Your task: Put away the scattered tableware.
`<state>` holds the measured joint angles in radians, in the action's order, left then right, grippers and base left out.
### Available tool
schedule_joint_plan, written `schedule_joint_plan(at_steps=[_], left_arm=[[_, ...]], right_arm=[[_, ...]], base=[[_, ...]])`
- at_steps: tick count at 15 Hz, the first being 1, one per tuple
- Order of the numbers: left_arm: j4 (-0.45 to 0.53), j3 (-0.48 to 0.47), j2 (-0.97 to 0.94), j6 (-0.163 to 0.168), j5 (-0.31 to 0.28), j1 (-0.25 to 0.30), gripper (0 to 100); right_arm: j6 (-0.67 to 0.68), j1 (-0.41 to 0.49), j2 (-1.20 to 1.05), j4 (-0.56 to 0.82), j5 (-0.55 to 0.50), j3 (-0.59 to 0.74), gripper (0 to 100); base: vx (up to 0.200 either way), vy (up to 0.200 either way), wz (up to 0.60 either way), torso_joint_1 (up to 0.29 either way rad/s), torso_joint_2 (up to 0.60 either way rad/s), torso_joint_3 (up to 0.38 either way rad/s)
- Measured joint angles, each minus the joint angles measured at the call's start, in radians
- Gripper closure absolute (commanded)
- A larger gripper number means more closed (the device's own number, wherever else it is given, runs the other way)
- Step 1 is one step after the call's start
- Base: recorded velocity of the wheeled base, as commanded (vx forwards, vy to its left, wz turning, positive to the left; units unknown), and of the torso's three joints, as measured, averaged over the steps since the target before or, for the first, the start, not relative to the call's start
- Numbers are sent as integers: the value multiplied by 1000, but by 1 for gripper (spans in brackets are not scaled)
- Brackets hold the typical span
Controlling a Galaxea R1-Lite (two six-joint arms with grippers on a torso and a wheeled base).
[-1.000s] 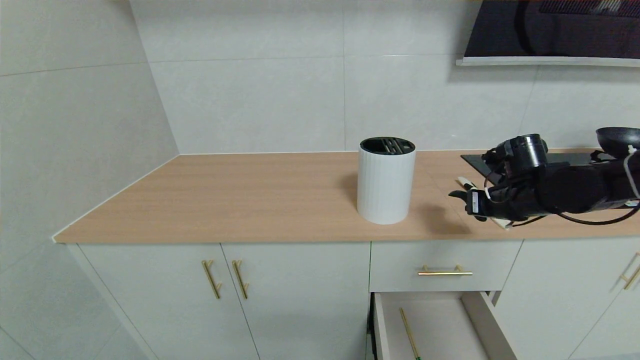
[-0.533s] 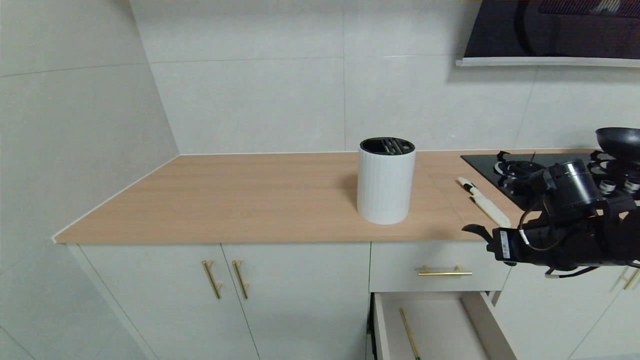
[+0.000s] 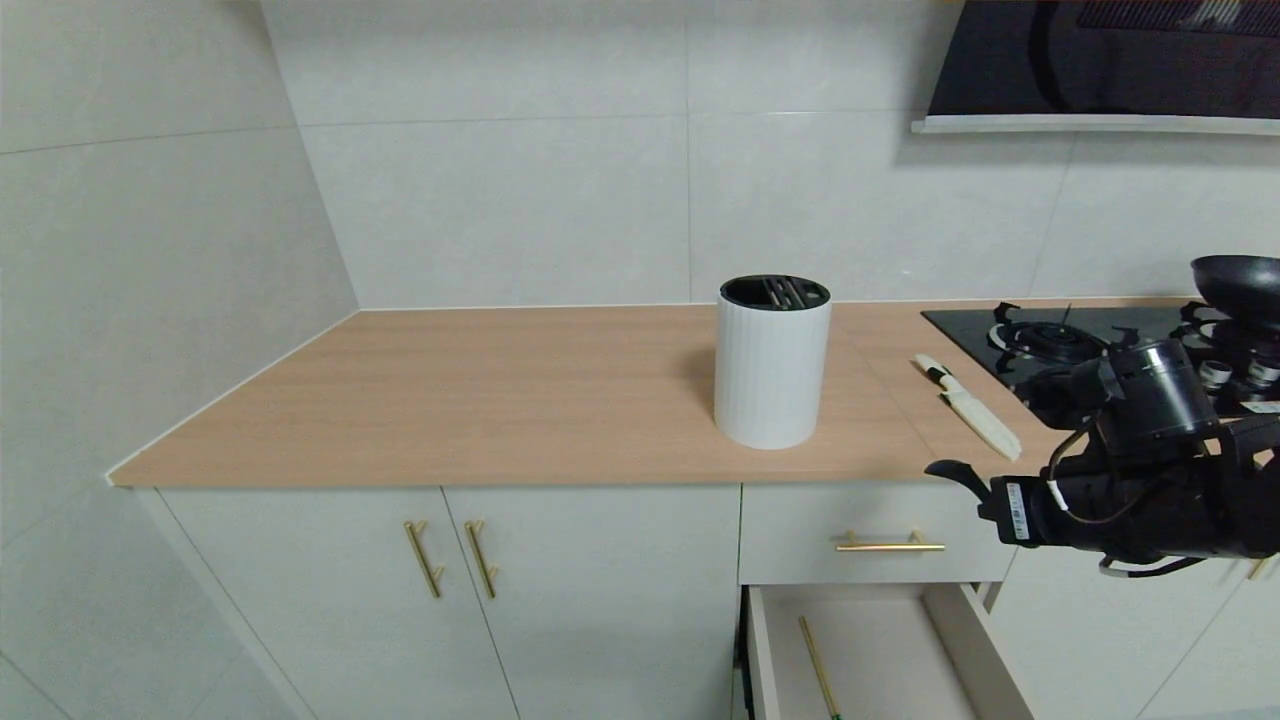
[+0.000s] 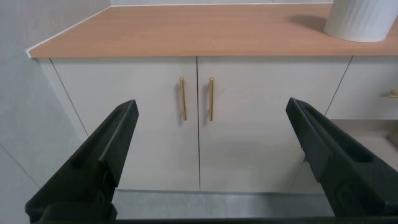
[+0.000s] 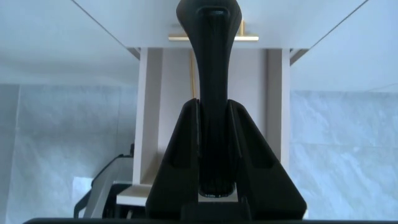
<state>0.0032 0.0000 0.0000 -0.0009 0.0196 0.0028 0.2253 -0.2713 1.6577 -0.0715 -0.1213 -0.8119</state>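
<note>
The cream-coloured knife with a black band (image 3: pixel 968 405) lies on the light wooden desk (image 3: pixel 520 400) just above and beyond the right gripper (image 3: pixel 948 468), whose jaws are clenched together, its long axis slanting from the end nearest them toward the wall, well apart from the left gripper (image 4: pixel 211 107), whose jaws are released wide.

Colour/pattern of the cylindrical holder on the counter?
The holder is white, vertically ribbed, with a black slotted top; best in head view.

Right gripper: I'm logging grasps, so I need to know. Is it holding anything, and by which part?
A black object is held, by its long narrow part. The right gripper is shut on it, off the front edge of the counter; the knife lies on the counter.
</note>
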Motion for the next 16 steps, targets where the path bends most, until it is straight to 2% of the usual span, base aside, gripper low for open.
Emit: schedule_joint_plan(at_steps=[5,16], left_arm=[[0,0,0,0,0,0,0],[0,0,0,0,0,0,0]], right_arm=[[-16,1,24,-4,-3,5,100],[-52,4,62,-76,-7,28,100]], base=[[0,0,0,-24,56,31],[0,0,0,-198,480,272]])
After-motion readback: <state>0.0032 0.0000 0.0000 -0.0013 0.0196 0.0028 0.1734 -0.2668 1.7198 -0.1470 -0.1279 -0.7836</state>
